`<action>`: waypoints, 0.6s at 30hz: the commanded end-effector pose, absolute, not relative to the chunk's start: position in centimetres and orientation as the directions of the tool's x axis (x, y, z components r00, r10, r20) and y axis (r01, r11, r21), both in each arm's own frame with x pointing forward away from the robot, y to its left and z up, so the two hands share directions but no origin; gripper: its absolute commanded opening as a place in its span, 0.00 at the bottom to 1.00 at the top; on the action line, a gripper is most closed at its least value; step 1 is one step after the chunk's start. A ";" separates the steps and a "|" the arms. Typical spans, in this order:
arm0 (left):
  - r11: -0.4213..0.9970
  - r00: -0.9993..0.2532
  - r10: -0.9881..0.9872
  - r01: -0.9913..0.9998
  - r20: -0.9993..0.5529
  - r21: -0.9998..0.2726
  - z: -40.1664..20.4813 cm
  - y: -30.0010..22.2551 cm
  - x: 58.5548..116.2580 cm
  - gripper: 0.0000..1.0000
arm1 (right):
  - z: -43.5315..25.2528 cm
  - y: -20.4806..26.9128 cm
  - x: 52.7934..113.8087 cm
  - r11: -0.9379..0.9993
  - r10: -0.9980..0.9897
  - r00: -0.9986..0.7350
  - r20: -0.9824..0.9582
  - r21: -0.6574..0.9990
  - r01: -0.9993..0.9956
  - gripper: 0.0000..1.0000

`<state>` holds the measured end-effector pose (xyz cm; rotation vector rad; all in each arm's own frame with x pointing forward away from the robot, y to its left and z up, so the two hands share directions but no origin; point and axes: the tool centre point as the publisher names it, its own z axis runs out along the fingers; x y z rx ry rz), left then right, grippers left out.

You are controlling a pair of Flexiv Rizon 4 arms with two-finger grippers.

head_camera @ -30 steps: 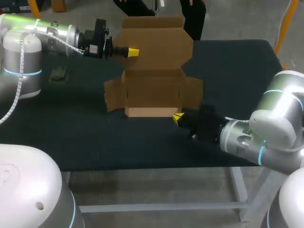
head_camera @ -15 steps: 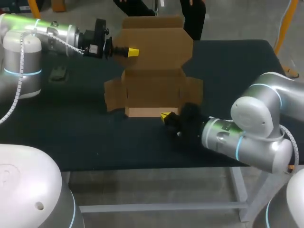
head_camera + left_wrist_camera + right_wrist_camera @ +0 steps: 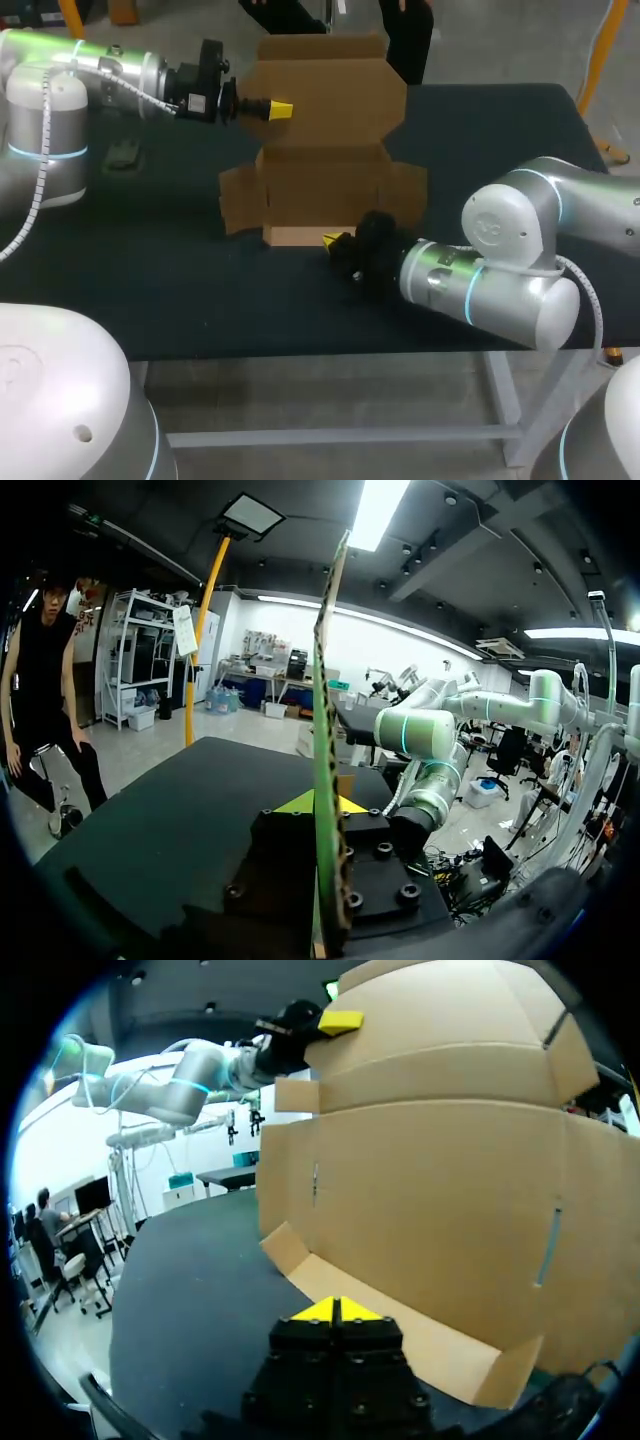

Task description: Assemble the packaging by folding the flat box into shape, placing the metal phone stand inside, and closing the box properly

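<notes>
Box (image 3: 320,190) sits toward the back middle of the worktop (image 3: 150,290), part-formed; base tray open upward, low front wall (image 3: 300,236) raised, side flaps (image 3: 238,205) splayed outward and untucked; lid panel (image 3: 325,90) stands up behind the tray.

Progress, as judged: folding only partly done, well under half of the whole job; walls not locked, stand not loaded, lid not closed. No metal phone stand visible inside the tray; small dark item (image 3: 125,155) on the worktop near the left arm might be it, too indistinct to say.

Left hand (image 3: 280,110) is high on the left edge of the lid panel; left wrist view shows the cardboard edge-on between its two fingers, a yellow tip on either side; reads as clamped on the panel, holding it upright.

Right hand (image 3: 335,241) is low, outside the front wall toward its right end; fingers pressed together, nothing between them; tips touching the wall or just short of it, cannot tell which.
</notes>
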<state>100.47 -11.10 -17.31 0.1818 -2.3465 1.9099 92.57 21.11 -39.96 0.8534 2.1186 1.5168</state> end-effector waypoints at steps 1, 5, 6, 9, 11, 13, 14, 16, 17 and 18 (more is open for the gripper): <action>0.203 -0.987 -0.018 -0.162 0.162 -0.966 -17.3 -11.0 100.6 0.00 | -40.7 23.1 94.3 0.245 0.781 -0.624 -0.031 0.934 0.261 0.00; 0.203 -0.987 -0.018 -0.162 0.162 -0.966 -17.3 -11.0 100.6 0.00 | -41.1 23.2 94.7 0.249 0.788 -0.615 -0.035 0.931 0.266 0.00; 0.203 -0.987 -0.018 -0.162 0.162 -0.966 -17.3 -11.0 100.6 0.00 | -41.2 23.3 94.8 0.252 0.792 -0.610 -0.037 0.929 0.270 0.00; 0.203 -0.987 -0.018 -0.162 0.162 -0.966 -17.3 -11.0 100.6 0.00 | -41.4 23.3 95.0 0.256 0.795 -0.605 -0.041 0.927 0.273 0.00; 0.203 -0.987 -0.018 -0.162 0.162 -0.966 -17.3 -11.0 100.6 0.00 | -41.5 23.3 95.0 0.256 0.798 -0.601 -0.041 0.926 0.276 0.00; 0.203 -0.987 -0.018 -0.162 0.162 -0.966 -17.3 -11.0 100.6 0.00 | -41.7 23.3 95.1 0.257 0.801 -0.598 -0.041 0.925 0.280 0.00; 0.203 -0.987 -0.018 -0.162 0.162 -0.966 -17.3 -11.0 100.6 0.00 | -41.8 23.3 95.2 0.257 0.801 -0.597 -0.040 0.924 0.283 0.00; 0.203 -0.987 -0.018 -0.162 0.162 -0.966 -17.3 -11.0 100.6 0.00 | -42.0 23.2 95.2 0.257 0.803 -0.595 -0.038 0.923 0.287 0.00; 0.203 -0.987 -0.018 -0.162 0.162 -0.966 -17.3 -11.0 100.6 0.00 | -42.0 23.2 95.2 0.256 0.804 -0.594 -0.038 0.922 0.289 0.00; 0.203 -0.987 -0.018 -0.162 0.162 -0.966 -17.3 -11.0 100.6 0.00 | -42.1 23.2 95.1 0.257 0.804 -0.593 -0.037 0.922 0.290 0.00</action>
